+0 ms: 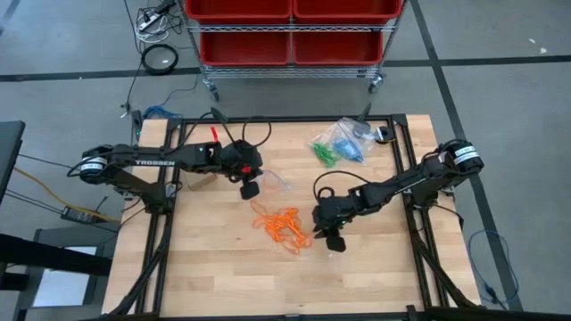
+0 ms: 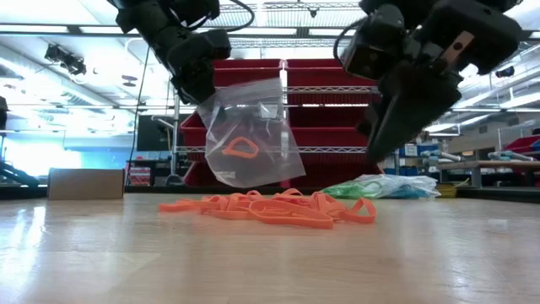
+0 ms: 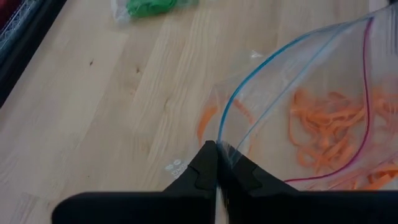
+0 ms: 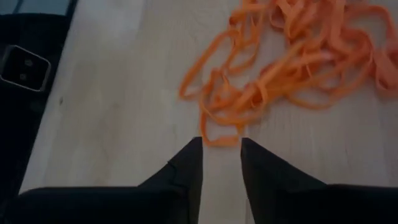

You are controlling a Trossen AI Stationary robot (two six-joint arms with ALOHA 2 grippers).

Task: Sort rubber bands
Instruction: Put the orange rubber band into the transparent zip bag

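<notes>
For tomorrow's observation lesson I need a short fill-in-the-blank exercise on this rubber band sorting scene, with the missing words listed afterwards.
1. The loose rubber bands heaped on the table are all ____ in colour.
2. The left gripper holds up a clear ____ by its edge.
3. The right gripper points its fingers at the heap, and they stand slightly ____.
4. Inside the lifted bag lies one ____ band.

Missing words: orange; bag; apart; orange

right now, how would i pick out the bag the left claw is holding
Find the wooden table, then the left claw above its middle. The clear bag hangs from it, off the surface, with one orange band inside; the other bags lie flat at the far edge holding green and blue.
</notes>
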